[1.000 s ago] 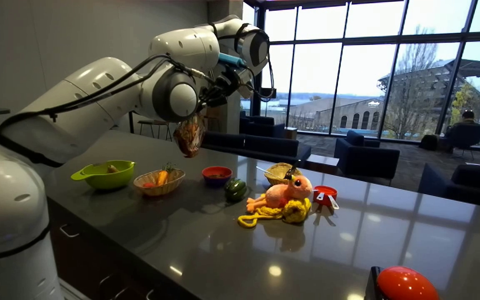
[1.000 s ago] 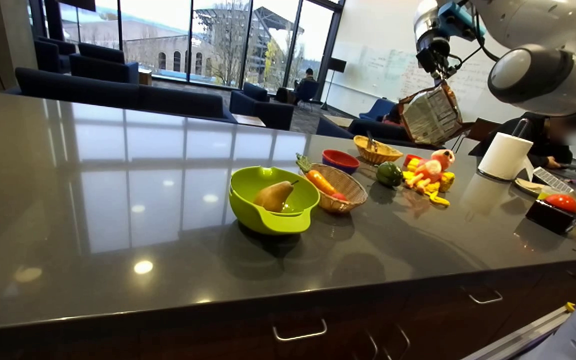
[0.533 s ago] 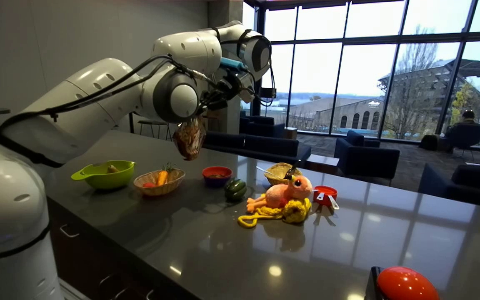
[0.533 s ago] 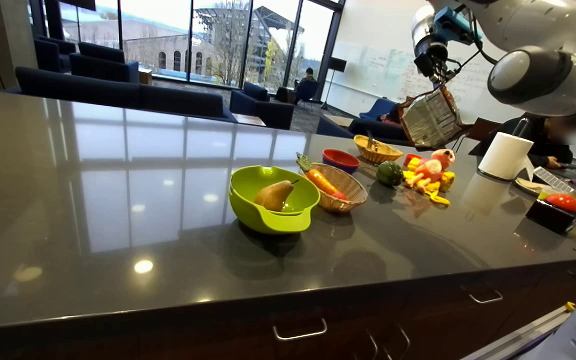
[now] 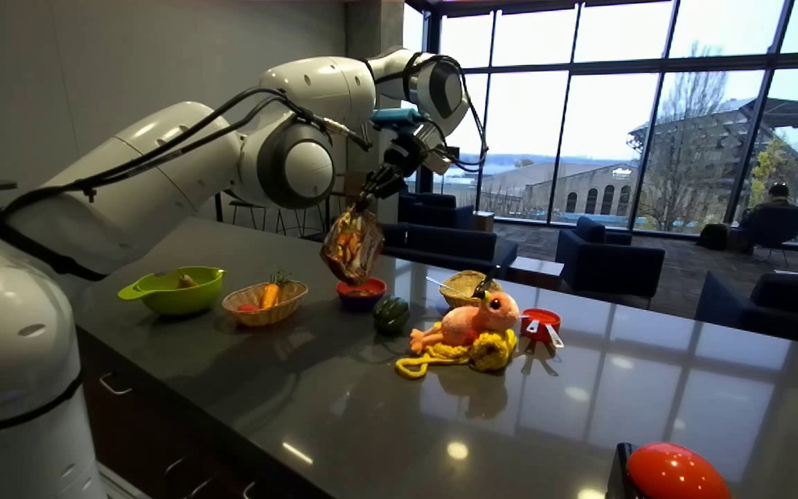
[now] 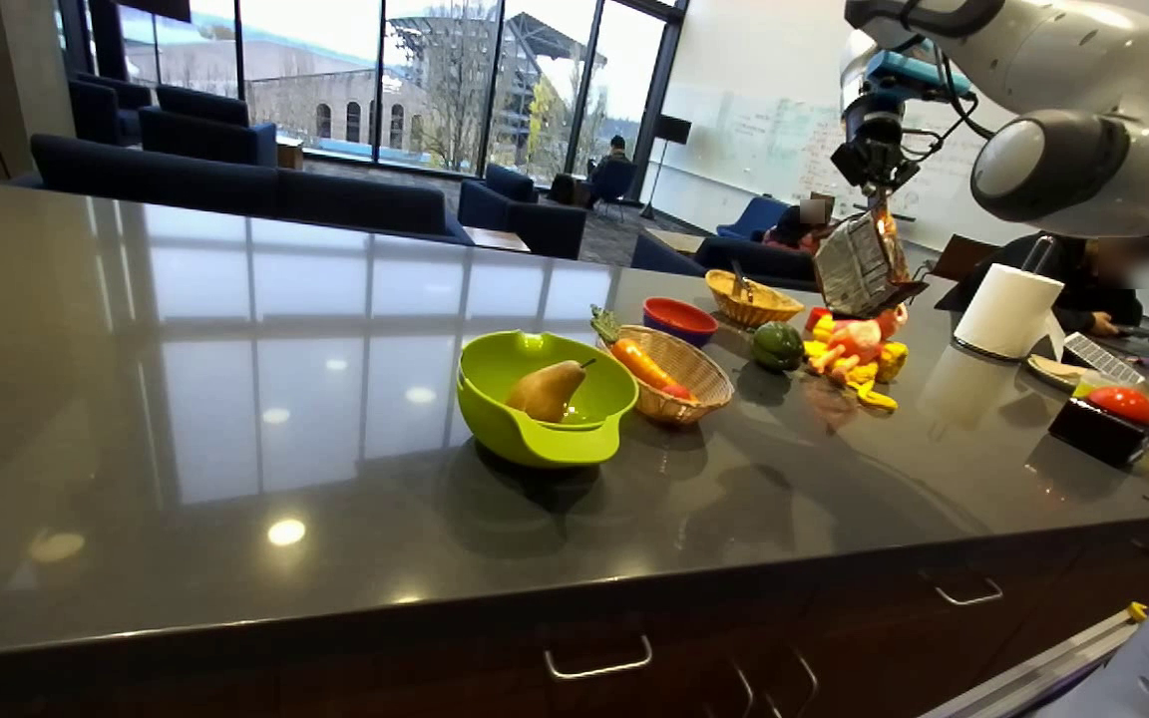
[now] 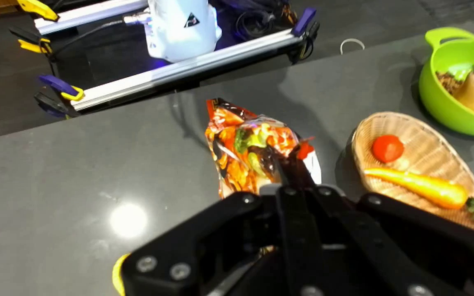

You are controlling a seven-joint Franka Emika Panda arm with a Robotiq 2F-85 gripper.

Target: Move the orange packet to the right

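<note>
Pinched at its top by the gripper (image 5: 361,203), the orange packet (image 5: 352,247) should be carried rightward, well above the plush toy (image 5: 468,324); clearance is poorly seen.

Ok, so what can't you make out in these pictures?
The orange packet: in the wrist view, partly hidden behind the end effector.
The pear: in an exterior view, mostly hidden by the green bowl.
The plush toy: in an exterior view, its head partly hidden by the orange packet.
The red dome: in an exterior view, cut off by the bottom edge.
</note>
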